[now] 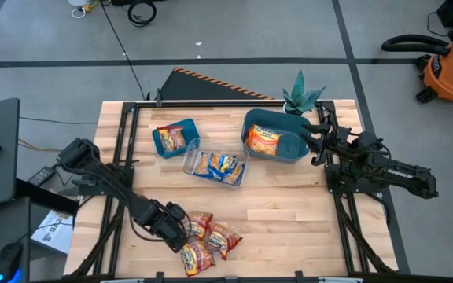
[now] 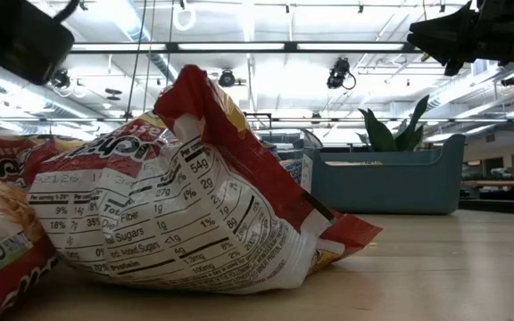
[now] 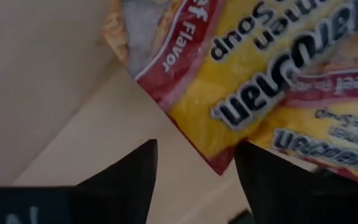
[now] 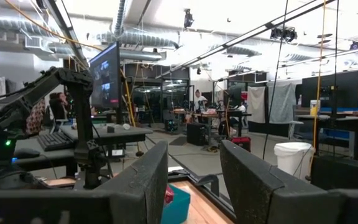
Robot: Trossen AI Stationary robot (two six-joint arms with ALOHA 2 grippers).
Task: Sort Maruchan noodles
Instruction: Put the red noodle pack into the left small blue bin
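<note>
Several red-and-yellow Maruchan noodle packets [image 1: 209,240] lie in a loose pile on the wooden table near its front edge. In the low view one fills the picture, lying back side up [image 2: 194,214]. My left gripper [image 1: 181,229] points down at the pile's left side, open. In the left wrist view its fingers [image 3: 194,180] stand on either side of one packet's corner [image 3: 219,163]. My right gripper [image 4: 194,180] is open and empty, raised by the big teal bin [image 1: 289,151] at the far right. My left gripper comes from above with its open fingers on either side of the red-edged corner [image 3: 219,163] of a packet that lies flat on the table. One finger [image 3: 272,180] hides part of the packet; whether it touches I cannot tell.
A small teal bin [image 1: 160,141] at the far left holds a red-and-yellow packet. A clear tray [image 1: 189,163] in the middle holds blue-and-yellow packets. The big teal bin holds an orange packet [image 1: 263,140]. A plant [image 1: 301,98] stands behind it. Bare wood lies between tray and pile.
</note>
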